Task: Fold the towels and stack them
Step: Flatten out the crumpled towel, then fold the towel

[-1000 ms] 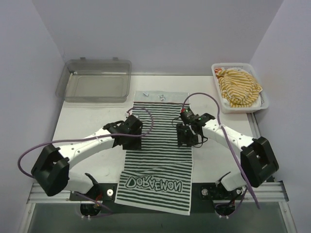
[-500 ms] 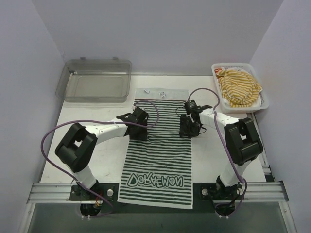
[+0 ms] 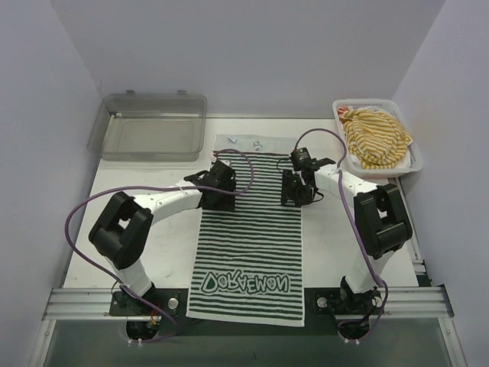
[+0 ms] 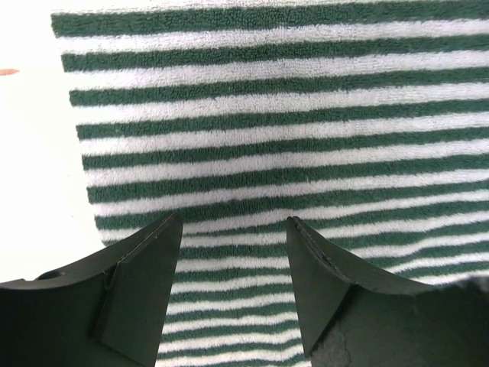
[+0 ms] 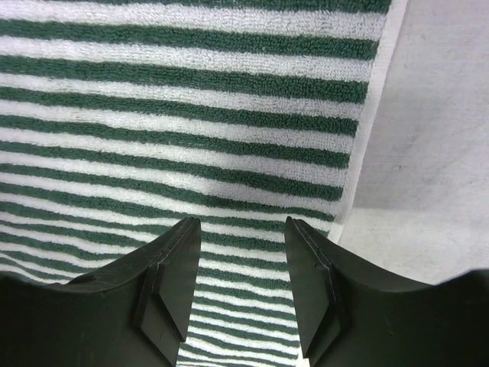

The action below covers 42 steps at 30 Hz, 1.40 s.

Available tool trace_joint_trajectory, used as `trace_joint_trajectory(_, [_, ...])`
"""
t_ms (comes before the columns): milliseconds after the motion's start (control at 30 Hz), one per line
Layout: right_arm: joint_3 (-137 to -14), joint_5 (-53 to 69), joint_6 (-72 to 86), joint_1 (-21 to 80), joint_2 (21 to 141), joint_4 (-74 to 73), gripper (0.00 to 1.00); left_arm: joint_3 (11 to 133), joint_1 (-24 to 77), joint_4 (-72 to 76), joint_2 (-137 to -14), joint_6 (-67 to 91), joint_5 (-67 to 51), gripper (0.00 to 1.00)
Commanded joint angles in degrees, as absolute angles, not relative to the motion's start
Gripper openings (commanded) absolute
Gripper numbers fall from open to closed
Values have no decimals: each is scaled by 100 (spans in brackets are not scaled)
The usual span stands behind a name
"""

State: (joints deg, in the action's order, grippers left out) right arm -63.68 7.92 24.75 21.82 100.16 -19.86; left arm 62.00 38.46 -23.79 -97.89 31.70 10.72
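Observation:
A dark-green-and-white striped towel [image 3: 248, 237] lies spread flat down the middle of the table, its lettered end near the arm bases. My left gripper [image 3: 219, 191] hovers over its far left part, open, with only striped cloth [image 4: 267, 115] below the gap of the gripper [image 4: 233, 220]. My right gripper [image 3: 295, 189] stands over the far right part near the towel's right edge [image 5: 359, 130], also open [image 5: 242, 222] and holding nothing. A yellow-and-white striped towel [image 3: 374, 136] is bunched in the basket at the back right.
A white mesh basket [image 3: 365, 102] holds the yellow towel at the back right. A clear grey plastic tray [image 3: 149, 126] stands at the back left. Bare white table [image 3: 137, 199] lies on both sides of the spread towel. Purple cables loop from both arms.
Both grippers have moved toward the far end of the green towel, which now lies flatter and further up the table. The left jaws have widened.

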Motion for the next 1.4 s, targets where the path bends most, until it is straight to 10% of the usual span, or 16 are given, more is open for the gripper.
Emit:
trace_joint_trajectory(0, [-6460,843,2399,2232,10273,-2153,48,6451,3797,-2478,-10220,2962,1055,68])
trace_joint_trajectory(533, [-4361,1380,3023,3436,8334,-3427,48,3798,5167,-3585,-7693,4753,-852,61])
trace_joint_trajectory(733, [-5366,1134,2541,3297,7146,-3542,51,4577,4881,-4068,-6557,4581,-152,79])
trace_joint_trajectory(1367, [-8797,738,493,1600,10975,-2628,61,7408,2118,-2821,-10245,1934,852,76])
